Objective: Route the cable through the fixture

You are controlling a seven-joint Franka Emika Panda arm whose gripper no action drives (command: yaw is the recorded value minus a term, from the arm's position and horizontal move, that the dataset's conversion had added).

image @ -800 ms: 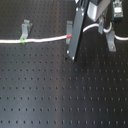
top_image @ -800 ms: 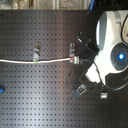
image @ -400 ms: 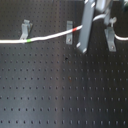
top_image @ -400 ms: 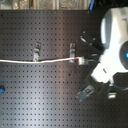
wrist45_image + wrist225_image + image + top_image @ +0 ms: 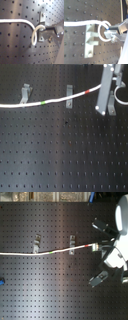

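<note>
The cable (image 5: 30,104) is a thin white cord that runs from the first exterior view's left edge, past a green band (image 5: 45,102) and a red band (image 5: 89,91), up to my gripper (image 5: 106,109). It crosses in front of two grey metal fixtures (image 5: 25,93) (image 5: 69,95); I cannot tell whether it sits in them. The second exterior view shows the cable (image 5: 30,253) running to the gripper (image 5: 100,248) on the right. In both wrist views the cable curls into a loop (image 5: 35,35) (image 5: 103,31) at the shut fingers, beside a fixture (image 5: 42,18) (image 5: 91,41).
Everything stands on a black perforated board (image 5: 60,154). A small blue object (image 5: 2,282) lies at the second exterior view's left edge. The robot's white body (image 5: 121,217) fills the second exterior view's right side.
The gripper has moved toward the first exterior view's right, pulling the cable along. The red band now lies to the right of the second fixture, and the cable slopes upward toward the gripper.
</note>
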